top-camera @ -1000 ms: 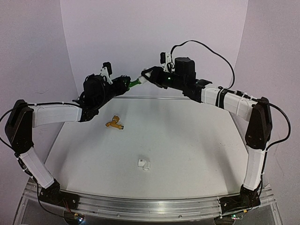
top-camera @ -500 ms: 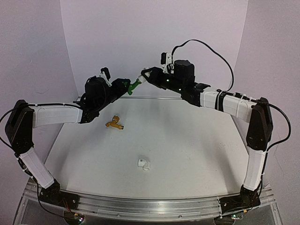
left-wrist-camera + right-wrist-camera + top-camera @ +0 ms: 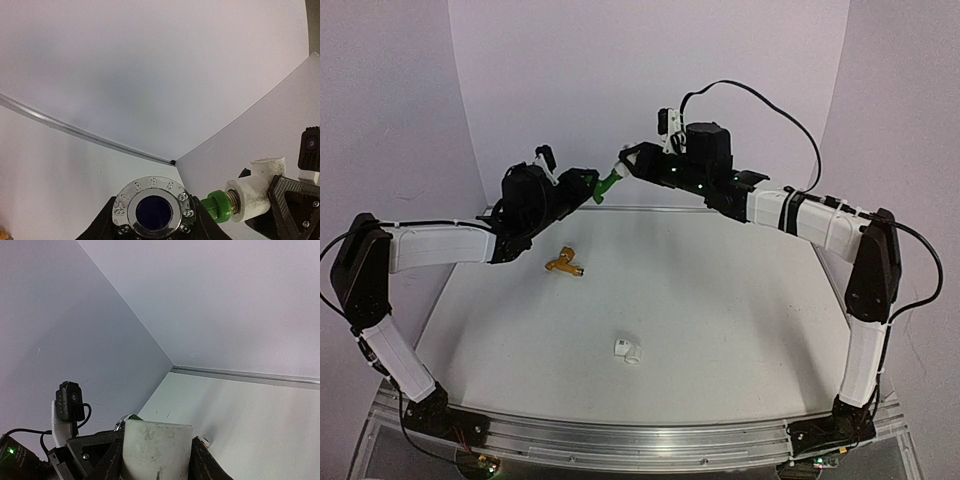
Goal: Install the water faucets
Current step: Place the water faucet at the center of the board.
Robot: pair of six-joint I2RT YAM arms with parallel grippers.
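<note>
Left claw (image 3: pixel 586 185): clenched on the green faucet (image 3: pixel 218 205), up in the air over the table's (image 3: pixel 720 300) far edge.
Right claw (image 3: pixel 638 160): grasping a white fitting (image 3: pixel 252 192), faucet's thread meeting its socket.
Orange-yellow faucet (image 3: pixel 565 264): lying on the table by the left arm.
Spare fitting (image 3: pixel 627 351): on the table, nearer the front.

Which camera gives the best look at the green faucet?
The left wrist view: the green faucet appears close up, its threaded end meeting the white fitting. The top external view shows it only as a small, distant green piece. The right wrist view shows the fitting, with the faucet almost hidden behind it.
</note>
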